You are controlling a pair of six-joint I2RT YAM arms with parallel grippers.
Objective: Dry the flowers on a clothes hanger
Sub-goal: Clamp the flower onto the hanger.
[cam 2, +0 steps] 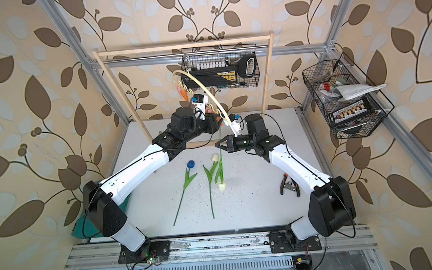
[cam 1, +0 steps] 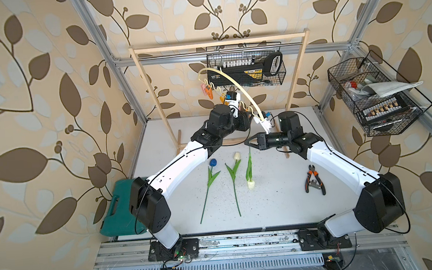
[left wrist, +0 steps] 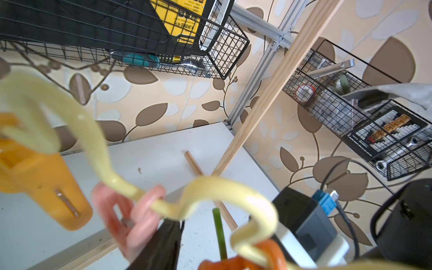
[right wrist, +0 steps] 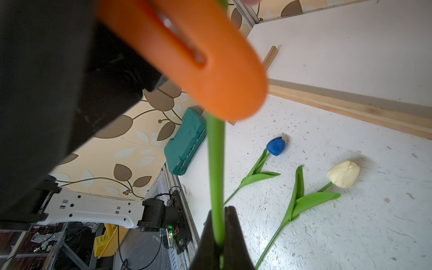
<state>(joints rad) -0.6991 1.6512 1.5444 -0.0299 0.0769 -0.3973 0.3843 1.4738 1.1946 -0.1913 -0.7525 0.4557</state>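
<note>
Cream-white artificial tulip (cam 1: 249, 171) hung head-down, its green stem grasped by the clenched right fingers (right wrist: 236, 238) and caught in an orange clothespin (right wrist: 210, 70) on the pale yellow plastic hanger (left wrist: 93, 140) at the tabletop's (cam 1: 276, 210) twelve o'clock; the left fingers (left wrist: 161, 247) are released

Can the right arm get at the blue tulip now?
Probably not yet: the right gripper's jaws are shut on the hanging tulip's stem. The blue tulip itself lies uncovered on the table.

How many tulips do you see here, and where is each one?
3. The blue tulip and one cream tulip lie on the table. The other cream tulip hangs head down, its stem in the shut right tool. None seems hidden.
</note>
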